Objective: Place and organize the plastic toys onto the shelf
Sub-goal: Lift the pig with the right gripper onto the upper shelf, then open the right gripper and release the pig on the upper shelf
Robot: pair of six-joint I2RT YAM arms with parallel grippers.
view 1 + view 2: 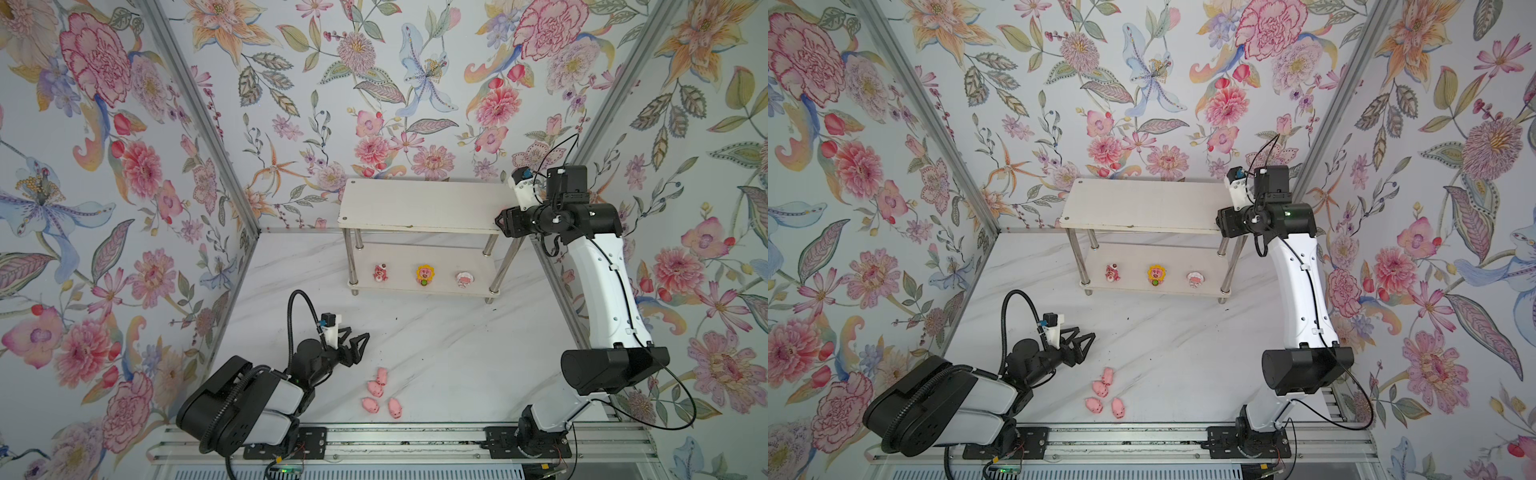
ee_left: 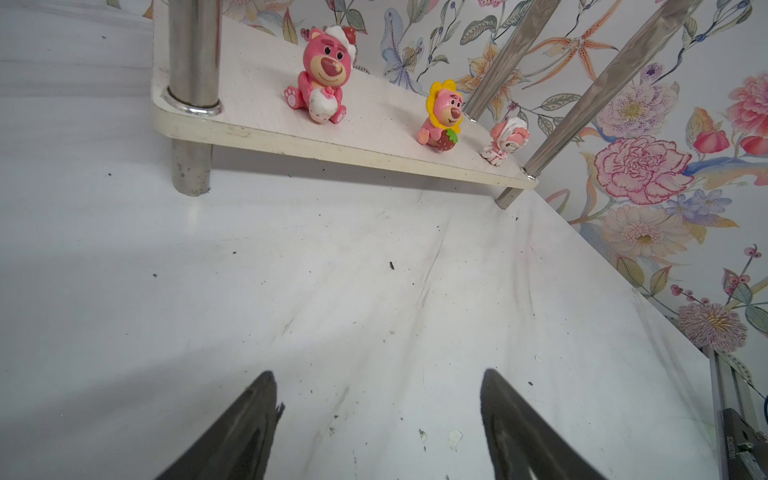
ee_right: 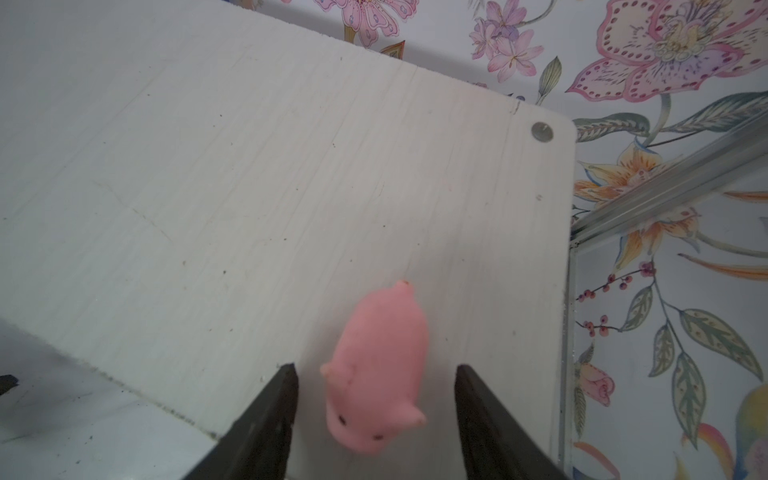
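Note:
The shelf (image 1: 415, 203) (image 1: 1142, 203) stands at the back of the table. On its lower tier stand a red-pink bear (image 1: 379, 273) (image 2: 322, 79), a yellow-petalled figure (image 1: 424, 275) (image 2: 442, 116) and a pink-and-white one (image 1: 463, 279) (image 2: 505, 139). My right gripper (image 3: 376, 366) (image 1: 505, 222) is open over the right end of the top tier. A pink pig (image 3: 380, 365) lies on the board between its jaws, touching neither. Several pink pigs (image 1: 375, 389) (image 1: 1100, 388) lie together on the table near the front. My left gripper (image 1: 359, 333) (image 1: 1086, 331) (image 2: 378, 374) hovers open and empty beside them.
Flowered walls close in the table at the back and on both sides. Chrome legs (image 2: 193, 54) hold up the shelf. An aluminium rail (image 1: 395, 440) with both arm bases runs along the front edge. Bare marbled tabletop (image 1: 436, 340) lies between pigs and shelf.

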